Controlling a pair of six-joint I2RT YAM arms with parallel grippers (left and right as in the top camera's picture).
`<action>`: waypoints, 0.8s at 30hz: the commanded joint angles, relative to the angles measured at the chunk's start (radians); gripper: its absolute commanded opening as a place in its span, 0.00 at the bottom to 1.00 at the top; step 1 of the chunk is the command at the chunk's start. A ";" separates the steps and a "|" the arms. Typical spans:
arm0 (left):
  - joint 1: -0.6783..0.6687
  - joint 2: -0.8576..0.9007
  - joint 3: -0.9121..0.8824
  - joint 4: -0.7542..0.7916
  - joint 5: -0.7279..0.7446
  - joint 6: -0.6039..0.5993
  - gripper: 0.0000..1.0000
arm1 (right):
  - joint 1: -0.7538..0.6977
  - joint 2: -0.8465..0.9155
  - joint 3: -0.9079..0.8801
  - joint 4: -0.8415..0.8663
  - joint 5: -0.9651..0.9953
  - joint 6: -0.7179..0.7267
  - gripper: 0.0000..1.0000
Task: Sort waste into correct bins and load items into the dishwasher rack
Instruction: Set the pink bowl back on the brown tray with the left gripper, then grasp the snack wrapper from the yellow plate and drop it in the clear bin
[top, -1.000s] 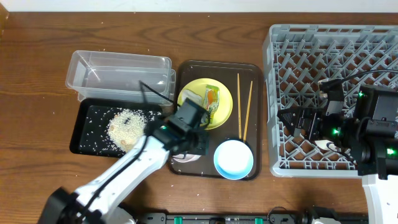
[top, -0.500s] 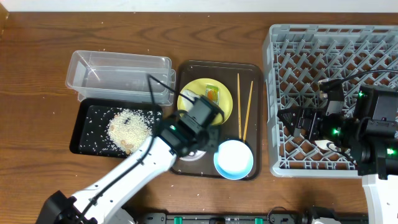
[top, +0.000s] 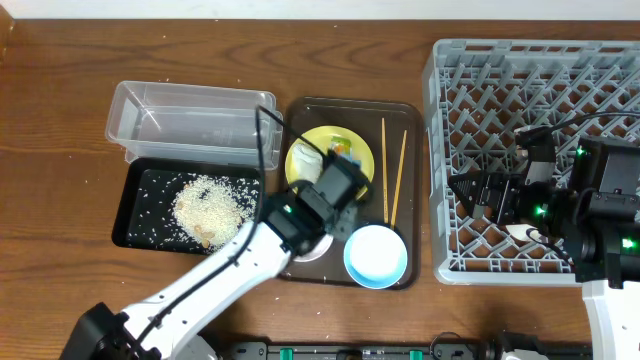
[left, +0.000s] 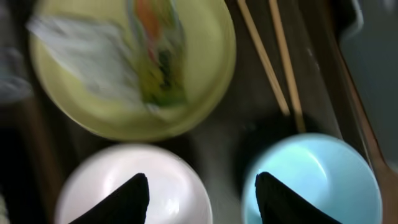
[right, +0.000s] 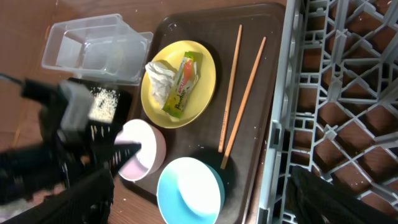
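Note:
The pale-yellow plate (top: 330, 165) on the brown serving tray holds the white tissue (top: 305, 158) and the green-and-orange wrapper (top: 342, 152). Two chopsticks (top: 392, 170) lie to its right. The light-blue bowl (top: 375, 256) and the white bowl (top: 303, 250) sit at the tray's front. My left gripper (top: 345, 178) is open and empty. In the left wrist view it (left: 200, 186) hangs above the gap between the white bowl (left: 99, 186) and the blue bowl (left: 317, 168), with the plate (left: 205, 74) ahead. My right gripper (right: 199, 199) is open and empty over the rack's (top: 540, 100) left edge.
The clear tub (top: 190, 120) stands at the back left. The black tray (top: 140, 205) in front of it holds a heap of rice (top: 205, 200). The brown serving tray (top: 300, 110) lies between the bins and the rack. Bare wooden table surrounds them.
My left arm has swung right and back, from over the white bowl to over the plate's front edge. The right arm has not moved.

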 joint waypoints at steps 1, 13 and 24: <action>0.087 0.047 0.034 0.043 0.000 0.086 0.58 | 0.018 0.000 0.016 0.003 0.000 -0.010 0.88; 0.161 0.434 0.323 0.033 0.129 0.180 0.58 | 0.018 0.000 0.016 -0.002 0.000 -0.006 0.88; 0.164 0.667 0.398 0.031 0.128 0.179 0.49 | 0.018 0.000 0.016 -0.001 0.000 -0.006 0.88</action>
